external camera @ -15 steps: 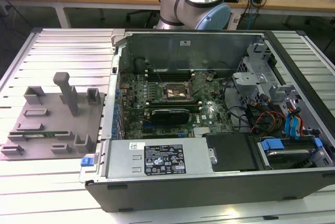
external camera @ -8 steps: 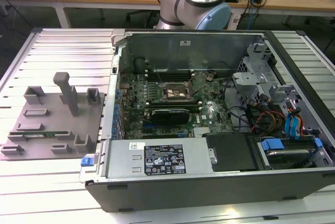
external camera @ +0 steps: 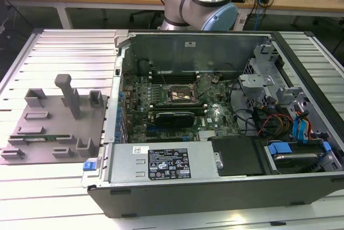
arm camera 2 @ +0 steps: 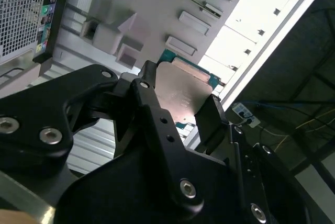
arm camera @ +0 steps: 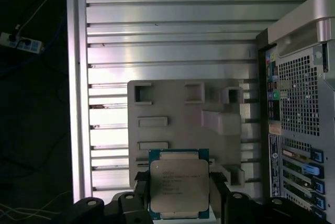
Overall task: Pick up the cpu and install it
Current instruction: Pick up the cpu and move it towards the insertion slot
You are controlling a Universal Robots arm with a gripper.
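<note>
The cpu [arm camera: 178, 186] is a small square chip with a pale silvery top and a green edge, and my gripper [arm camera: 178, 205] is shut on it, one black finger on each side. It hangs in the air above the grey tray [arm camera: 178, 110]. In the second wrist view the cpu [arm camera 2: 180, 90] sits between the black fingers [arm camera 2: 149, 103] of the gripper [arm camera 2: 183, 103], with the tray [arm camera 2: 157, 9] beyond. In the exterior view the square dark metal-framed socket [external camera: 180, 94] lies on the motherboard inside the open computer case [external camera: 215, 187].
The grey tray [external camera: 48, 128] lies on the slatted metal table [external camera: 54, 187] at the exterior view's left, with upright posts and a thin green memory stick [external camera: 40, 137]. The case's back panel [arm camera: 298, 130] stands beside the tray. Drive bays and cables [external camera: 279, 117] fill the case's right side.
</note>
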